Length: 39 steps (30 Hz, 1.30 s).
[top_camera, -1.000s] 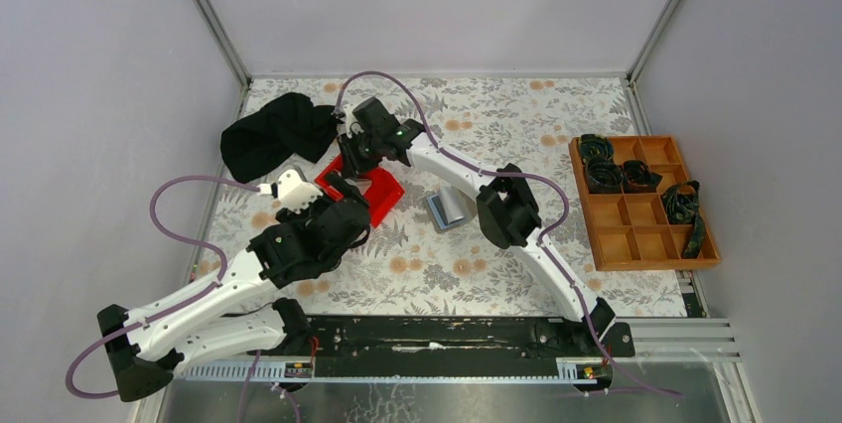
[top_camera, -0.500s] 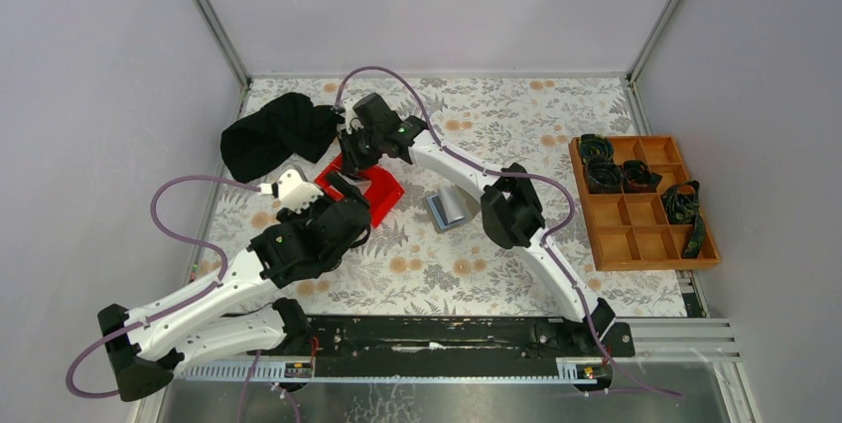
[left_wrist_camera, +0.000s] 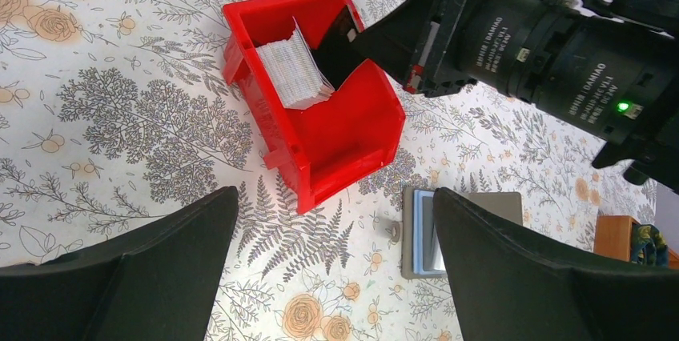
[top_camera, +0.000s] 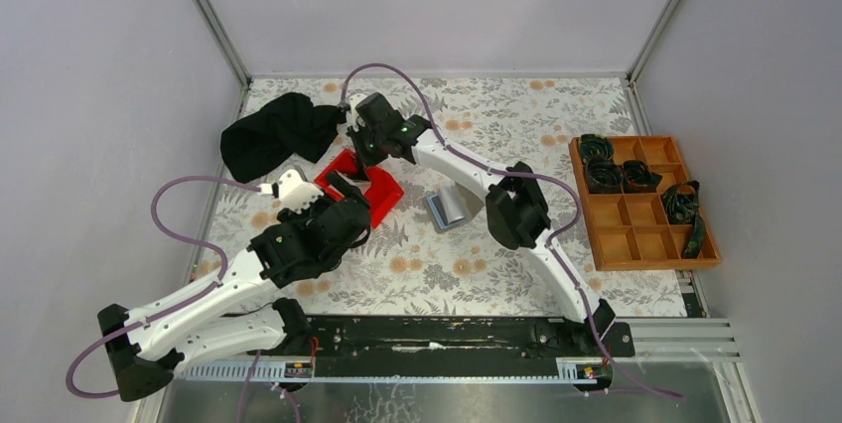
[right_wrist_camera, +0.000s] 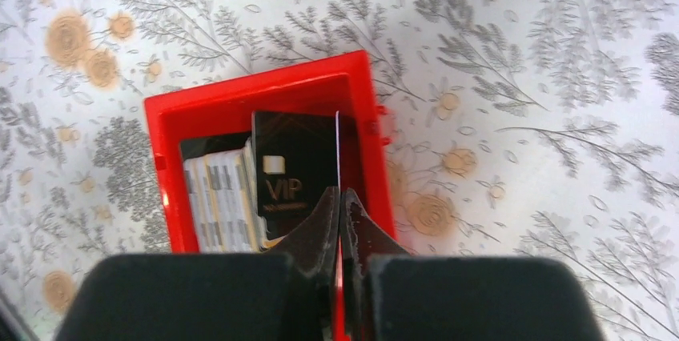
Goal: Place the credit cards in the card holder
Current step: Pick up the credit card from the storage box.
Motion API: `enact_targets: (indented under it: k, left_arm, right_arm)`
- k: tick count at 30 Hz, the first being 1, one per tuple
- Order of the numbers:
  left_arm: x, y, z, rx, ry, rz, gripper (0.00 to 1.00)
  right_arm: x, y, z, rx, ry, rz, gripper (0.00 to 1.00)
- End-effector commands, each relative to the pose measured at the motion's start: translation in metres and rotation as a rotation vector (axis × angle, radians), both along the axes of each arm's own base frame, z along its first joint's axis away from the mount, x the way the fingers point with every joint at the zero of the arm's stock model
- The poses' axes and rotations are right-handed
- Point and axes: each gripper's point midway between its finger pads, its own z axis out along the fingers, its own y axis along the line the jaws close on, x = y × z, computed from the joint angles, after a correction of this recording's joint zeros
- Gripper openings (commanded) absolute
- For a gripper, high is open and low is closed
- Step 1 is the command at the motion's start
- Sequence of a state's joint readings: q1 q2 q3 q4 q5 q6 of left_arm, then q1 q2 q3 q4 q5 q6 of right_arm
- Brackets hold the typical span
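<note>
Right gripper [right_wrist_camera: 339,206]: fingertips pressed together inside the red bin [right_wrist_camera: 264,93], with the thin pale edge of a black card [right_wrist_camera: 337,149] rising from between them; judged to be pinched on that card, though only its edge shows. A black card [right_wrist_camera: 292,165] marked VIP stands just beside it on the left, and the rest of the cards [right_wrist_camera: 216,197] are stacked upright against the bin's left wall. The pinched card stands on edge, its long axis running straight ahead of the fingertips in line with the gap between them, so a lift straight out along that line appears to be what the grip allows. Left gripper [left_wrist_camera: 335,205]: fingers wide apart, holding nothing, hovering over the table [top_camera: 516,125] at the near side of the bin. Card holder [top_camera: 449,210]: lying flat and open on the table, apart from the bin on the right arm's side, beneath that arm's forearm. Something pale blue shows inside it; whether that is a card cannot be told. The right arm is the nearer to both card and holder; the carry would run from the bin towards that arm's own base.
</note>
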State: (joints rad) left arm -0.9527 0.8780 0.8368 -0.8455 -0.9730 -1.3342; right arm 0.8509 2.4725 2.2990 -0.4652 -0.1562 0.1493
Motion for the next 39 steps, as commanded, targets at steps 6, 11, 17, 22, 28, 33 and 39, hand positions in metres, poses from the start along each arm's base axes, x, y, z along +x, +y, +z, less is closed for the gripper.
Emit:
enact_targets:
  k: [6,11,17,22,28,33,39]
  left_arm:
    - [0.008,0.007,0.009,0.012,-0.057,0.059,0.99]
    - [0.014,0.006,0.012,0.035,-0.08,0.055,1.0]
    - [0.025,-0.008,0.02,0.046,-0.12,-0.035,1.0]
    - [0.04,-0.031,0.028,0.006,-0.177,-0.194,1.0]
    - [0.062,-0.074,0.032,-0.108,-0.244,-0.45,1.0]
    - [0.07,-0.111,0.034,-0.148,-0.275,-0.659,1.0]
    - [0.059,-0.162,0.048,-0.233,-0.361,-0.984,0.98]
  right_arm:
    - [0.013,-0.02,0.09,0.048,-0.229,-0.087,0.0]
    - [0.011,-0.027,0.12,0.08,-0.27,-0.094,0.0]
    - [-0.004,-0.049,0.143,0.085,-0.281,-0.099,0.0]
    - [-0.019,-0.092,0.163,0.095,-0.242,-0.126,0.0]
    - [-0.046,-0.163,0.175,0.112,-0.12,-0.138,0.0]
    - [-0.086,-0.203,0.182,0.12,-0.051,-0.112,0.0]
    - [-0.134,-0.232,0.176,0.164,0.076,-0.079,0.0]
